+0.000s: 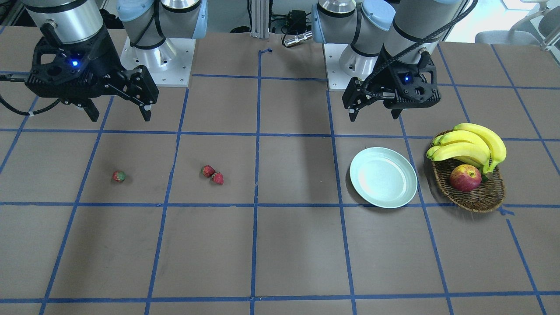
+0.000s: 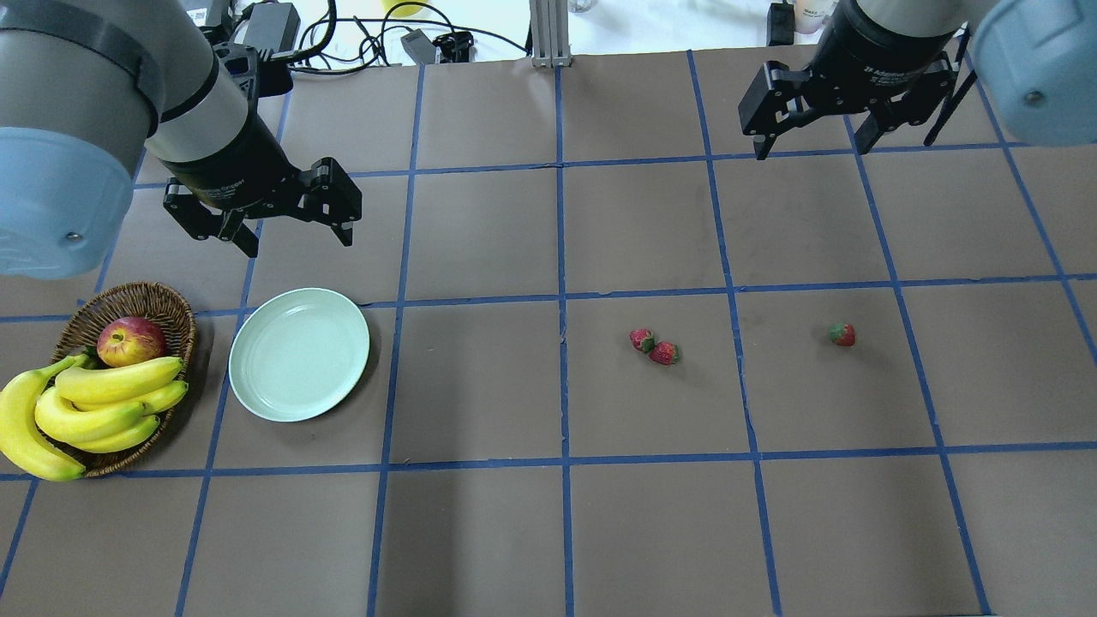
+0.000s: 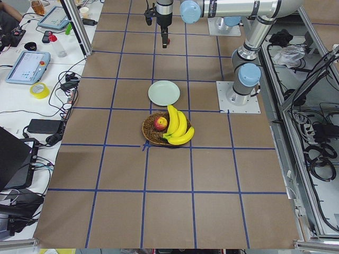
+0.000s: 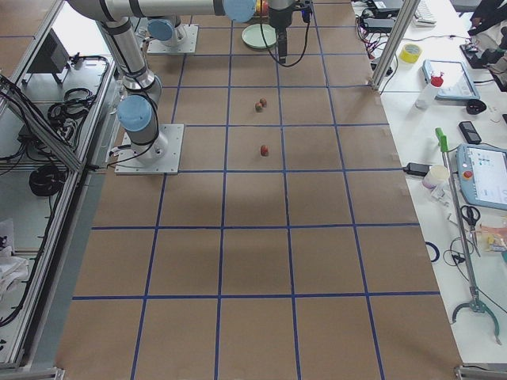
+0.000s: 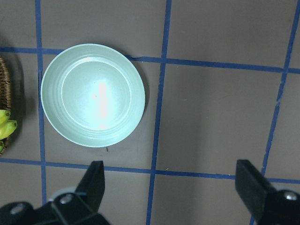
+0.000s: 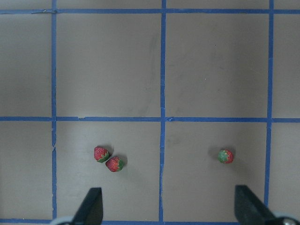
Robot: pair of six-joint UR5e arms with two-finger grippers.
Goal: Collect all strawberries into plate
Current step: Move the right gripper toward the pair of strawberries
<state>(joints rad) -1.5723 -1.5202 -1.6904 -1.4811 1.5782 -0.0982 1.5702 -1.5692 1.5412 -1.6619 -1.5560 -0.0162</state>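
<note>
Three strawberries lie on the brown table: two touching, one (image 2: 642,339) beside the other (image 2: 664,352), and a single one (image 2: 842,334) further right. In the right wrist view the pair (image 6: 108,159) and the single strawberry (image 6: 225,156) lie below the camera. The pale mint plate (image 2: 299,354) holds nothing and is also seen in the left wrist view (image 5: 93,95). My left gripper (image 2: 300,244) hangs open and empty above the table, just past the plate's far rim. My right gripper (image 2: 810,150) is open and empty, high over the far side, well behind the strawberries.
A wicker basket (image 2: 163,296) with bananas (image 2: 94,403) and an apple (image 2: 130,340) stands to the plate's left. Blue tape lines grid the table. Cables and a metal post (image 2: 548,34) line the far edge.
</note>
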